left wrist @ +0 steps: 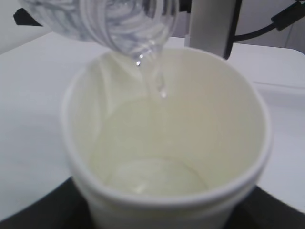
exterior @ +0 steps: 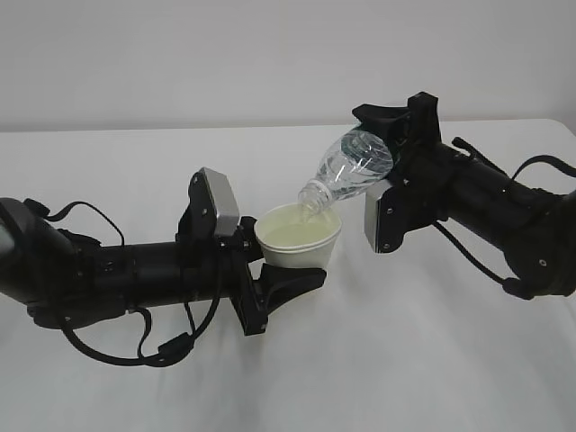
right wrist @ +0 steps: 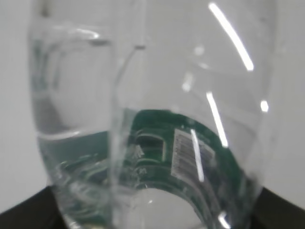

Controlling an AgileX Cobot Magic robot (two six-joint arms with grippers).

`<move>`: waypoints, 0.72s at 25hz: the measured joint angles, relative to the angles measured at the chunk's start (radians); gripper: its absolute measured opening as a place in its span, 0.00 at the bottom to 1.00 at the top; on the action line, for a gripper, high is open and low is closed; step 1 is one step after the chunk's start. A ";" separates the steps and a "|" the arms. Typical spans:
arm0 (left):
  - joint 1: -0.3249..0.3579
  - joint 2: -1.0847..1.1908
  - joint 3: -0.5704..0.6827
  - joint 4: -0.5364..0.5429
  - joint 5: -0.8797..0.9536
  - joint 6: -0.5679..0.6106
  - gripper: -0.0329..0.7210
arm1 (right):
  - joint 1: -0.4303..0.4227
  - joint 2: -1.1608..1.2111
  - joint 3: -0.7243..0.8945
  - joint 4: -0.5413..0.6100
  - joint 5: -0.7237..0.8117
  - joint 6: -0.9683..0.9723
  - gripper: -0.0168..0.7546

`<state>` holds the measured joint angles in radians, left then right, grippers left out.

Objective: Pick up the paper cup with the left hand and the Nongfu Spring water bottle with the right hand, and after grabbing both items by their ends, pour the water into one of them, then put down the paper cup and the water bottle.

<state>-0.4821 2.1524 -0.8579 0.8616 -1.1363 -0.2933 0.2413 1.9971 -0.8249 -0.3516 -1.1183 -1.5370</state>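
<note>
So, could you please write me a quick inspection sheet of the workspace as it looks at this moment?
Surface: white table, bare where visible.
Paper cup: upright, held off the table, water pooled in its bottom.
Water bottle: tilted, capless neck over the cup's rim, a thin stream of water falling in.
Clutter: nothing seen.
Left gripper: clamped round the cup's lower part.
Right gripper: clamped on the bottle's base end.
Cables: loose loops hang under the left arm and along the right arm, clear of cup and bottle.
Surroundings: plain pale wall, nothing else seen.
</note>
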 joint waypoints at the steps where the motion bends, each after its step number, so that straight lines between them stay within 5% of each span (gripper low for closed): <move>1: 0.000 0.000 0.000 0.002 0.000 0.000 0.61 | 0.000 -0.002 0.000 0.000 0.000 0.000 0.63; 18: 0.000 0.000 0.000 0.002 0.000 0.000 0.61 | 0.000 -0.004 0.000 0.000 -0.001 0.054 0.63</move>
<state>-0.4821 2.1524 -0.8579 0.8631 -1.1363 -0.2933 0.2413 1.9934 -0.8249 -0.3516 -1.1190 -1.4831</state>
